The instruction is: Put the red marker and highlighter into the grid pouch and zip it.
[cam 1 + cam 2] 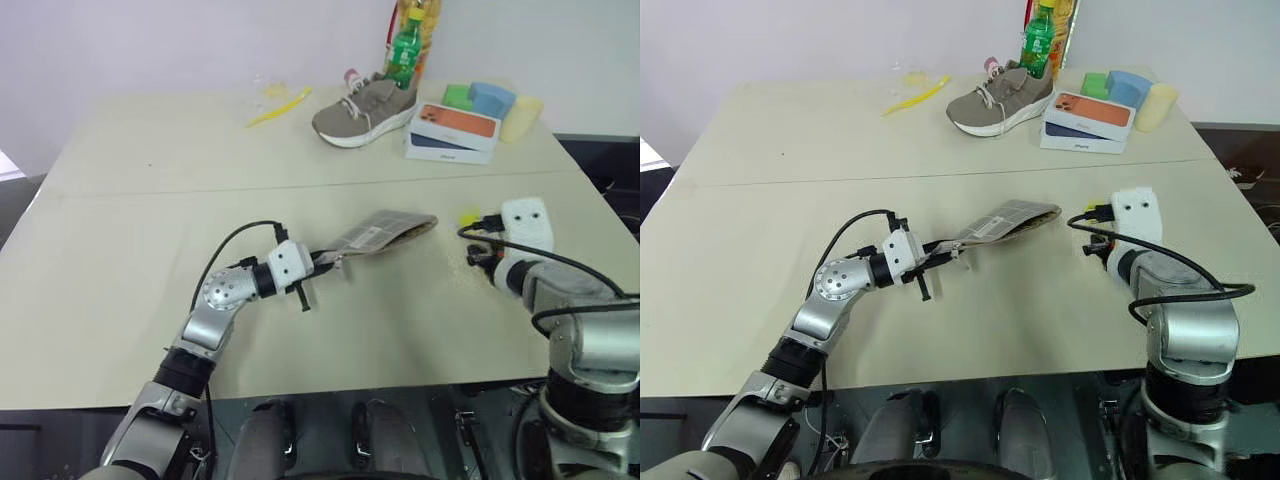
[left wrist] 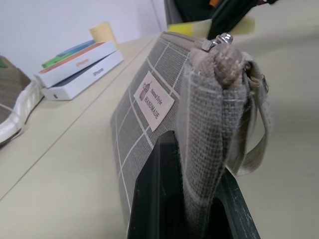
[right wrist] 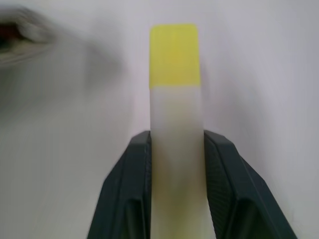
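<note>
We are holding the grid pouch (image 1: 385,232) off the table (image 1: 120,260) at mid-scene, our left gripper (image 2: 192,199) clamped on its near-left end. At right, our right gripper (image 3: 175,149) is pinching the highlighter (image 3: 175,99), cap pointing away. To insert it well, we judge we should be aiming the cap at the pouch's mouth and keeping the pouch steady. The pouch's label (image 2: 154,100) is reading "Natural Style HANDMADE".

Bare table (image 1: 150,300) lies open between the grid pouch (image 1: 385,232) and the near edge. The sneaker (image 1: 365,110), green bottle (image 1: 404,55) and phone boxes (image 1: 452,132) crowd the far right.
</note>
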Controlling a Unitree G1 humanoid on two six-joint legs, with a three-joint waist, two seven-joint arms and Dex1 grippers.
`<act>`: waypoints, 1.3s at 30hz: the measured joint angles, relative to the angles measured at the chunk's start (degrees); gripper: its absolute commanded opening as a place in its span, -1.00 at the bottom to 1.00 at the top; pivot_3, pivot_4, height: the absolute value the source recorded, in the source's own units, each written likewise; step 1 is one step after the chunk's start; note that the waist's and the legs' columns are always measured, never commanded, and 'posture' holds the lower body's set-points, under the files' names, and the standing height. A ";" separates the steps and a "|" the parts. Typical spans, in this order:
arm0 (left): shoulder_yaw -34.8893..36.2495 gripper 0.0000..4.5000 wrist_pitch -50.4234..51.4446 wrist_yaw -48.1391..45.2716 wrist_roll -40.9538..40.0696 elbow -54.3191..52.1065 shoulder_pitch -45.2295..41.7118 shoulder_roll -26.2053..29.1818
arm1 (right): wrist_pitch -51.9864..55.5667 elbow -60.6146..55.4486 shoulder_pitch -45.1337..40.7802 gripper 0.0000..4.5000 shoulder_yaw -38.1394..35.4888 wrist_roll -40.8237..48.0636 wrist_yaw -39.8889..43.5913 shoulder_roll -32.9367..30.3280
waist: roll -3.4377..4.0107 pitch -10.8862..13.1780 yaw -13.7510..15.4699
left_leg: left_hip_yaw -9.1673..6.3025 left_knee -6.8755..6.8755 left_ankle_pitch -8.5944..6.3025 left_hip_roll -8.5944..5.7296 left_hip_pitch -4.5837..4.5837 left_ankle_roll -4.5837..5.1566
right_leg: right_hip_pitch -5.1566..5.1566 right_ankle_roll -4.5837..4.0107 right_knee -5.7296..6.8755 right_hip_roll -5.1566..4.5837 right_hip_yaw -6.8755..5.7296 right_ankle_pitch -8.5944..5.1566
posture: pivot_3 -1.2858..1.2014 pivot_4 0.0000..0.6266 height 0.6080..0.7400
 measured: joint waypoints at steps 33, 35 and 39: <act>1.36 -1.00 5.80 -7.21 -3.50 -6.72 2.85 4.78 | -77.59 14.52 -4.45 -0.63 23.32 -23.14 27.09 -23.11 | -0.28 0.15 0.86 | 0.11 0.14 0.02 0.00 0.04 -0.04 | 0.08 0.08 -0.02 -0.06 -0.01 -0.04 | 0.03 -0.52 1.00; 1.22 -1.00 6.38 -7.95 -3.83 -7.53 2.71 4.81 | -79.56 15.35 -6.29 -0.63 24.81 -23.91 28.36 -21.25 | -0.28 0.15 0.85 | 0.11 0.14 0.07 0.00 0.04 -0.13 | 0.08 0.08 -0.02 -0.06 -0.01 -0.04 | 0.03 -0.52 1.00; 1.10 -1.00 7.32 -8.93 -4.33 -8.07 2.66 4.85 | -80.73 16.77 -7.38 -0.63 26.41 -24.09 30.65 -18.40 | -0.28 0.15 0.94 | 0.11 0.15 0.12 -0.02 0.04 -0.21 | 0.10 0.08 -0.02 -0.07 -0.02 -0.03 | 0.03 -0.52 1.00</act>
